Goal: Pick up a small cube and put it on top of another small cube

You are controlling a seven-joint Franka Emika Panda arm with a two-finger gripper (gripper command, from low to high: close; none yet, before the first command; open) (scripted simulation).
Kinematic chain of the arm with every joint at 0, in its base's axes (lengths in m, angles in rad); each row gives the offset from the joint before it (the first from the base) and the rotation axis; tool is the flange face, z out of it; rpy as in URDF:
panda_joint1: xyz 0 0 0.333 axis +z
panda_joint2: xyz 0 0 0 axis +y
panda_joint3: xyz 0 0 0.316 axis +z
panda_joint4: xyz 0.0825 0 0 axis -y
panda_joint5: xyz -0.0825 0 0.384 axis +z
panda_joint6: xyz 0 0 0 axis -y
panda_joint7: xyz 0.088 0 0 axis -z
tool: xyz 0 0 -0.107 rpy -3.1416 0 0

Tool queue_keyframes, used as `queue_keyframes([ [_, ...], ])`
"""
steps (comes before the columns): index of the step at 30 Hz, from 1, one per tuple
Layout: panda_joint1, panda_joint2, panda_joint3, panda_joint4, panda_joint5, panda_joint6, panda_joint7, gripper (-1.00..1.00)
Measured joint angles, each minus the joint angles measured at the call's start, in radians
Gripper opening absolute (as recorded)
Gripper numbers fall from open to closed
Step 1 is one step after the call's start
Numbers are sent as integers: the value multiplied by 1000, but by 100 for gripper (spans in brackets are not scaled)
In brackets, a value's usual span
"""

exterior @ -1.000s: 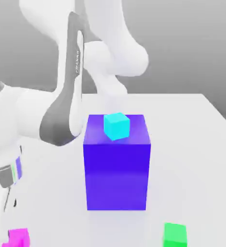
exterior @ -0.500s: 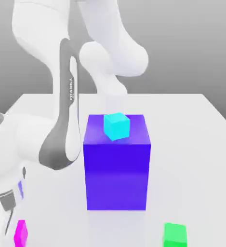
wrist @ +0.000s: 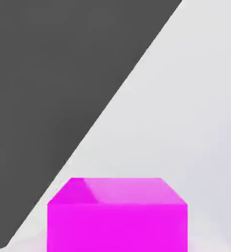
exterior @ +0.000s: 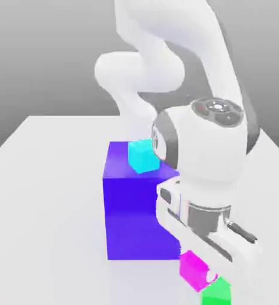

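Nearest, the green cube [exterior: 216, 292] sits on the white table [exterior: 40, 196]. The magenta cube [exterior: 194, 269] hangs just above and beside it, pinched in the gripper [exterior: 196, 271], so the pick looks done and the placing remains. Behind, a cyan cube [exterior: 143, 156] tops the big blue block [exterior: 132, 214]. No containers here.

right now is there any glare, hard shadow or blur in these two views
Exterior view: flat, even light, no glare; the table carries only a faint soft shade beside the big blue block, whose front face is darker than its top. Hand view: the magenta cube has a lighter top face with a hard-edged darker shadow at its left, crisp edges, no blur; the table edge cuts sharply against a dark grey background.
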Motion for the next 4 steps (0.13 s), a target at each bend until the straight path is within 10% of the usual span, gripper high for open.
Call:
queue_keyframes([
  [4, 0, 0, 0, 0, 0, 0, 0, 100],
])
